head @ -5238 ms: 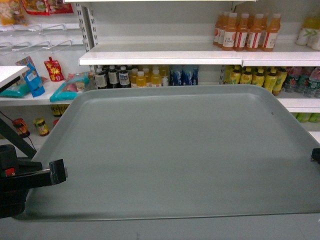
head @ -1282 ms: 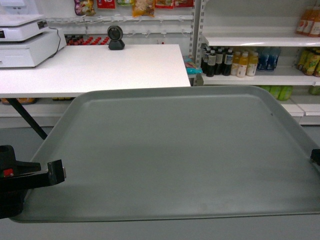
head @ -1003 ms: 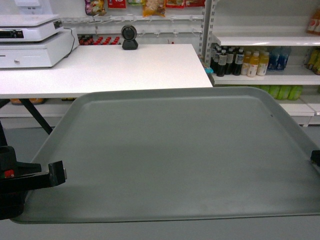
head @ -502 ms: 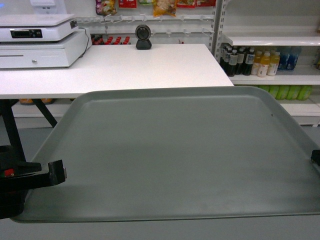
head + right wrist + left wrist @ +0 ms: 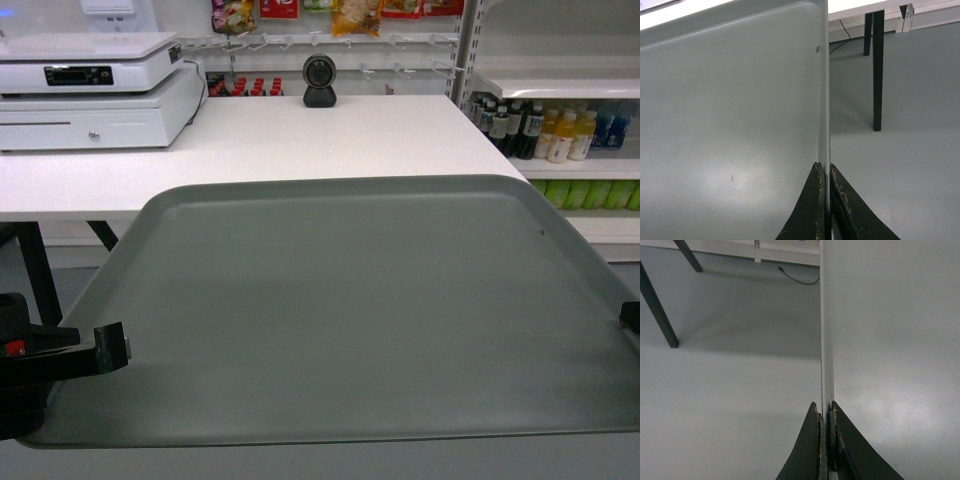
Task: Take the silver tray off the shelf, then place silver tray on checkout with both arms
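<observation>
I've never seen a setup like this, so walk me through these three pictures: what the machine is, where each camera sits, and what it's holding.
This is a wheeled robot with two arms. The wide picture comes from a camera on its body looking forward; the other two sit on the wrists, looking along the grippers. Both arms carry one silver tray in the air: the left gripper is pinched on its left rim, the right gripper on its right rim. Ahead stands the checkout, a white counter bearing a cash register and a round black scanner. The tray is not yet resting on it.
</observation>
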